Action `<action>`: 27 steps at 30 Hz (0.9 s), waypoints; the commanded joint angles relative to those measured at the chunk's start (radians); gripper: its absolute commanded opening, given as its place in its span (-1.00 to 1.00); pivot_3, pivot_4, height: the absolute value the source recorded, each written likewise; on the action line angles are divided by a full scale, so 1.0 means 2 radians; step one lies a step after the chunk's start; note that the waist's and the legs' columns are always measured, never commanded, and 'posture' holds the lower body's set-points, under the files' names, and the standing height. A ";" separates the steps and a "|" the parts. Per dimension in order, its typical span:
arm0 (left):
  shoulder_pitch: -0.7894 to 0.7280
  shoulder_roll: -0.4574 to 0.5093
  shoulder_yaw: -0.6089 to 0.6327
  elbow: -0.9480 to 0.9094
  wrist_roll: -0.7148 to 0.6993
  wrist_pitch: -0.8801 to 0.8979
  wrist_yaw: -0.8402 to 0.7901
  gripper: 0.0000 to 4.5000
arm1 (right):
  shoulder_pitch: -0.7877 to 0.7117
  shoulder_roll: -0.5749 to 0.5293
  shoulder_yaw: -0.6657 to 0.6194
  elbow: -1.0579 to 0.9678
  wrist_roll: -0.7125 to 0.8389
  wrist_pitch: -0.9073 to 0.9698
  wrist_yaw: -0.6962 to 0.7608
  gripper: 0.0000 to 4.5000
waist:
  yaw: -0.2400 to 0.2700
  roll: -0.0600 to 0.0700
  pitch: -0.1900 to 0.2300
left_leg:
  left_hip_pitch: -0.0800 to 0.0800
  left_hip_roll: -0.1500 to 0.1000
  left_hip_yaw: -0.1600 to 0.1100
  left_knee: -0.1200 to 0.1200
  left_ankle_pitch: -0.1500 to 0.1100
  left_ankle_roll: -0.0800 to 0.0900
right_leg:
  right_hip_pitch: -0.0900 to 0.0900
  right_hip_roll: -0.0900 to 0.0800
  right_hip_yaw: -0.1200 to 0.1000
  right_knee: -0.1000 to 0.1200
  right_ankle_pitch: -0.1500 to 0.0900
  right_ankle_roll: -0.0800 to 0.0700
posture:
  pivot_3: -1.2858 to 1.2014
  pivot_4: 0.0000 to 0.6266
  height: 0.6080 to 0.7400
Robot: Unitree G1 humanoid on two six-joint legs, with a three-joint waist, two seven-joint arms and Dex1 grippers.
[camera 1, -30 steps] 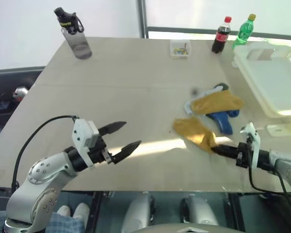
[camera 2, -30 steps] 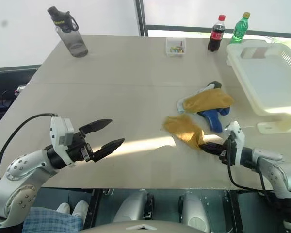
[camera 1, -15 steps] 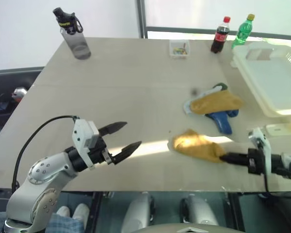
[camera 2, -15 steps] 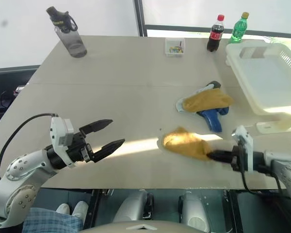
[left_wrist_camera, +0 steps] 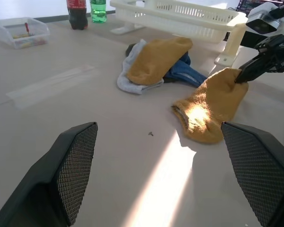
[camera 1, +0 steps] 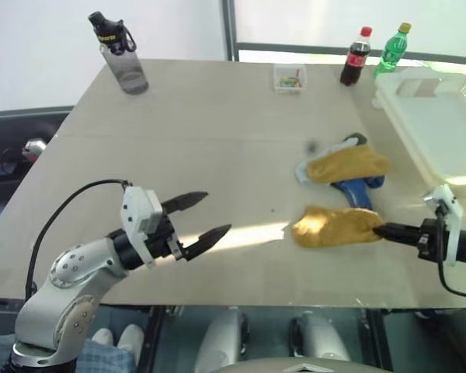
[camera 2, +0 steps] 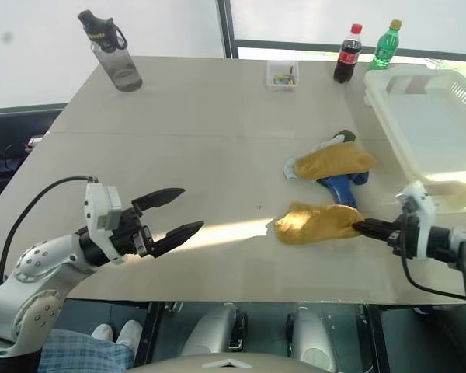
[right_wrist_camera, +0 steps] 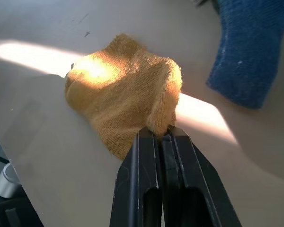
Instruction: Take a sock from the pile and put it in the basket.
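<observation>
My right gripper (camera 1: 382, 231) is shut on one end of the mustard-yellow sock (camera 1: 334, 225), pinching it between the fingertips (right_wrist_camera: 161, 135). The sock's (left_wrist_camera: 210, 111) other end rests on the table, in front of the pile. The pile (camera 1: 343, 169) has another yellow sock lying over a blue sock (right_wrist_camera: 248, 52) and a light grey one. The cream-white basket (camera 1: 443, 128) stands at the far right of the table, beyond my right gripper. My left gripper (camera 1: 217, 212) is open and empty, hovering over the table's front left, well away from the sock.
A grey water bottle (camera 1: 122, 56) stands at the back left. A small clear box (camera 1: 289, 78), a cola bottle (camera 1: 353, 56) and a green bottle (camera 1: 392, 48) line the back edge. The table's front edge runs just below both grippers.
My right gripper has moved to the right and slightly up, dragging the yellow sock with it across the table. The left arm has stayed still.
</observation>
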 commanded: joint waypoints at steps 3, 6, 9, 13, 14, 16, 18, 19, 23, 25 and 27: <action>-0.010 0.005 -0.003 -0.002 -0.006 -0.003 -0.009 1.00 | -0.022 -0.051 -0.109 -0.005 0.067 0.066 0.009 -0.99 | 0.000 0.000 0.000 | 0.000 0.000 0.000 0.000 0.000 0.000 | 0.000 0.000 0.000 0.000 0.000 0.000 | 0.03 -0.52 1.00; -0.015 0.005 -0.008 0.001 -0.011 -0.002 -0.020 1.00 | -0.045 -0.073 -0.125 -0.009 0.094 0.097 0.006 -0.99 | -0.001 0.000 0.000 | 0.000 0.000 0.000 0.000 0.000 0.000 | 0.000 0.000 0.000 0.000 0.000 0.000 | 0.03 -0.52 1.00; -0.016 0.013 -0.001 0.005 -0.025 -0.002 -0.046 1.00 | -0.068 -0.092 -0.119 -0.020 0.112 0.113 0.007 -0.99 | 0.000 0.000 0.000 | 0.000 0.000 0.000 0.000 0.000 0.001 | 0.000 0.001 0.000 0.000 0.000 0.000 | 0.03 -0.52 1.00; -0.002 0.029 0.019 -0.003 -0.074 0.002 -0.102 1.00 | -0.081 -0.111 -0.097 -0.040 0.113 0.120 0.011 -0.99 | -0.001 0.000 0.000 | 0.000 0.000 0.001 0.000 0.000 0.001 | 0.000 0.001 0.000 0.000 0.000 0.000 | 0.03 -0.52 1.00; 0.002 0.037 0.025 -0.004 -0.082 0.003 -0.116 1.00 | -0.088 -0.114 -0.090 -0.043 0.114 0.120 0.009 -0.99 | -0.001 0.000 0.000 | 0.000 0.000 0.001 0.000 0.000 0.001 | 0.000 0.001 0.000 0.000 0.000 0.000 | 0.03 -0.52 1.00; 0.008 0.052 0.033 -0.002 -0.092 0.005 -0.138 1.00 | -0.110 -0.118 -0.076 -0.045 0.121 0.125 0.001 -0.99 | -0.002 0.000 0.000 | 0.000 0.000 0.001 0.000 0.000 0.000 | 0.000 0.001 0.000 0.000 0.000 0.000 | 0.03 -0.52 1.00; 0.010 0.064 0.038 0.000 -0.100 0.007 -0.153 1.00 | -0.136 -0.117 -0.052 -0.056 0.128 0.128 -0.005 -0.99 | -0.001 0.000 0.000 | 0.000 0.000 0.001 0.000 0.000 0.000 | 0.000 0.001 0.000 0.000 0.000 0.000 | 0.03 -0.52 1.00; 0.010 0.068 0.039 0.001 -0.101 0.006 -0.158 1.00 | -0.152 -0.111 -0.036 -0.065 0.133 0.132 -0.011 -0.99 | -0.001 0.000 0.000 | 0.000 0.000 0.001 0.000 0.000 0.000 | 0.000 0.001 0.000 0.000 0.000 0.000 | 0.03 -0.52 1.00; -0.002 0.070 0.036 0.007 -0.099 0.003 -0.163 1.00 | -0.207 -0.065 0.044 -0.082 0.132 0.138 -0.045 -0.99 | -0.001 0.000 0.000 | 0.000 0.000 0.000 0.000 0.000 0.000 | 0.000 0.001 0.000 0.000 0.000 0.000 | 0.03 -0.52 1.00; -0.005 0.069 0.037 0.007 -0.097 0.003 -0.164 1.00 | -0.229 -0.036 0.072 -0.080 0.134 0.143 -0.059 -0.99 | -0.001 0.000 0.001 | 0.000 0.000 0.000 0.000 0.000 0.000 | 0.000 0.001 0.000 0.000 0.000 0.000 | 0.03 -0.52 1.00; -0.004 0.068 0.037 0.006 -0.094 0.002 -0.163 1.00 | -0.245 -0.007 0.102 -0.080 0.125 0.142 -0.073 -0.99 | -0.001 0.000 0.001 | 0.000 0.000 0.000 0.000 0.000 -0.001 | -0.001 0.001 0.000 0.000 0.000 0.000 | 0.03 -0.52 1.00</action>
